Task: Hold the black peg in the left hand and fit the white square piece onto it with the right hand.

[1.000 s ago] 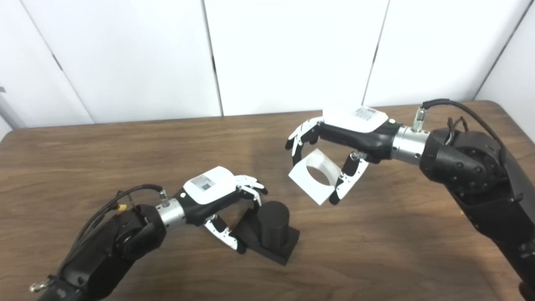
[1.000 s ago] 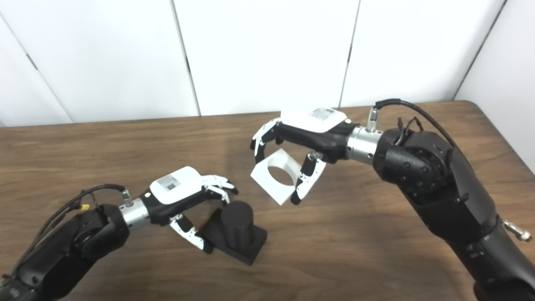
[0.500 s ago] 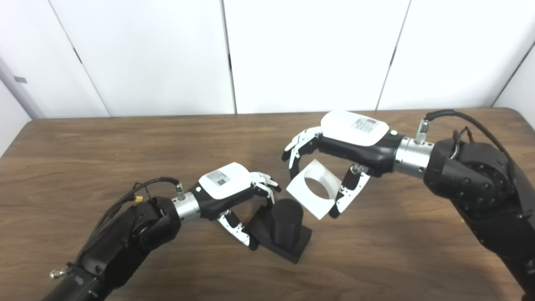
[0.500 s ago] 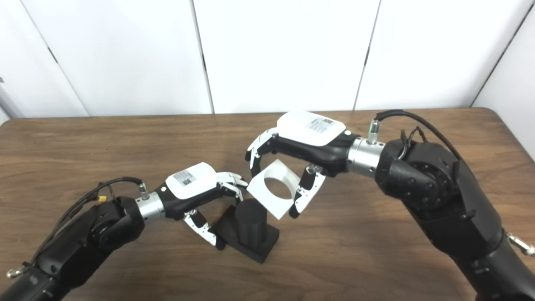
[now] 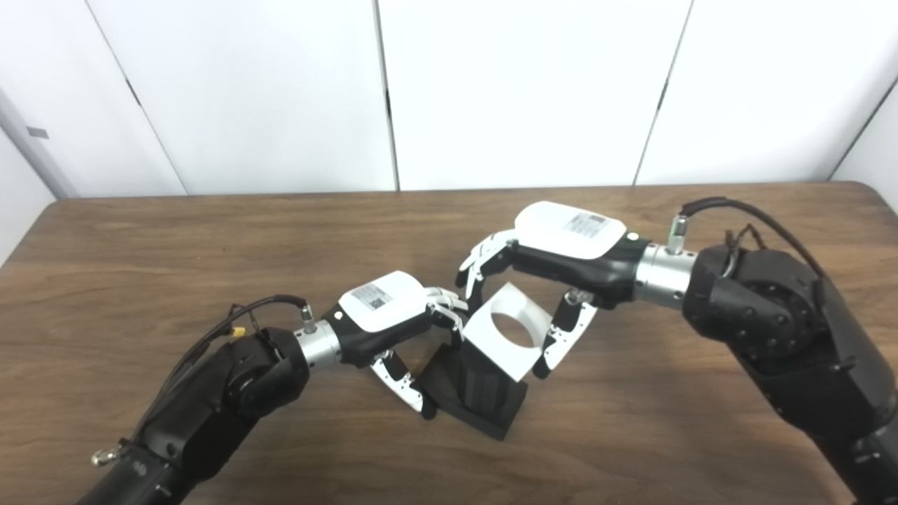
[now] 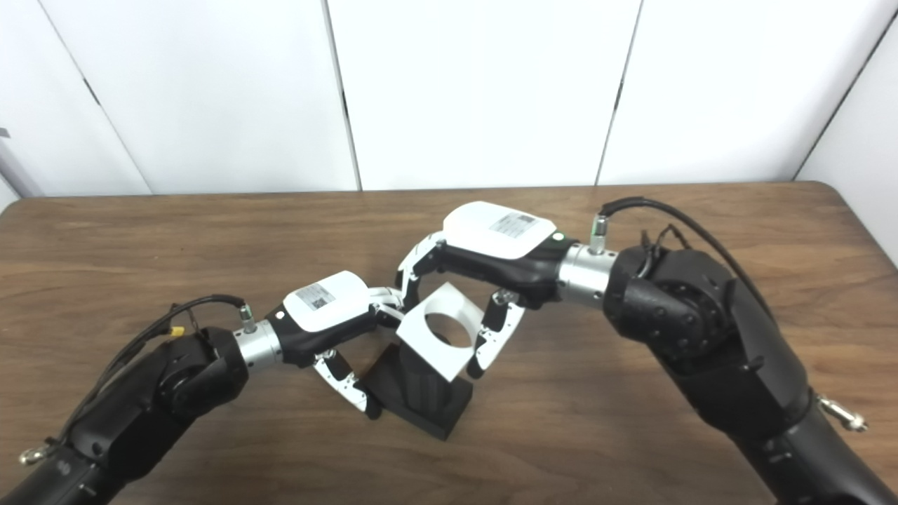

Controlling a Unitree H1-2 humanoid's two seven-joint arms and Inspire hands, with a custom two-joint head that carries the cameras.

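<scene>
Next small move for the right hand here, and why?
Probably level the white square piece and ease it down. The right hand holds it tilted over the black peg, its round hole not yet over the peg's top. The left hand is part open around the peg's base on the table.

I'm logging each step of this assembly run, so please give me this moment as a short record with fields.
left hand: part open around the black peg's square base, which rests on the table
right hand: shut on white square piece, held tilted
white square piece: over the top of the black peg, round hole facing up, not seated
table: brown wood
fit: not yet done
</scene>
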